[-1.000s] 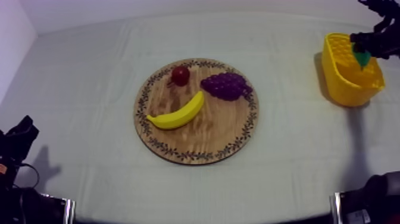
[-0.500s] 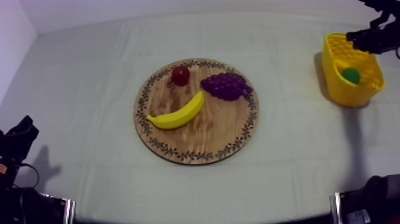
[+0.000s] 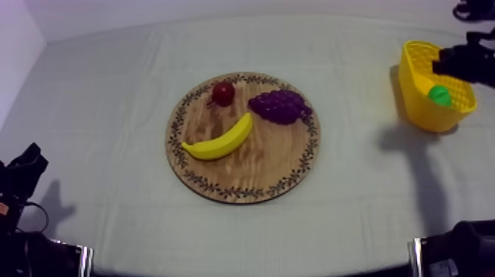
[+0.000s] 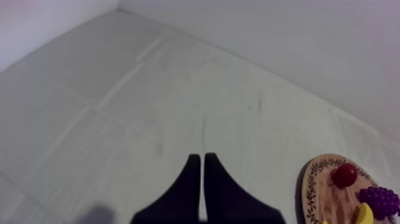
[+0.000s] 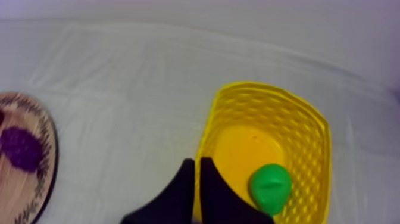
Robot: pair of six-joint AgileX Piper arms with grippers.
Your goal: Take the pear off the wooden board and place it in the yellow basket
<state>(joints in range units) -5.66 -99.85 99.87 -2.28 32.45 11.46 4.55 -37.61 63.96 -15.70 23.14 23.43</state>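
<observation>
Pear (image 3: 440, 95): green, lying inside the yellow basket (image 3: 420, 107) by the far right edge of the table (image 3: 110, 110); a second ago the right gripper held it above the basket.
Right gripper (image 5: 198, 164): over the basket's rim, fingers pressed together, empty.
Left gripper (image 4: 199, 159): narrow wedge, empty, near the table's front left corner, unmoved.
Wooden board (image 3: 243, 184): mid-table, unchanged, with banana (image 3: 221, 140), grapes (image 3: 278, 105) and small red fruit (image 3: 223, 93).

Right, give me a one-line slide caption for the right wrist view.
Right gripper, shut and empty, by the yellow basket that holds the green pear.
</observation>
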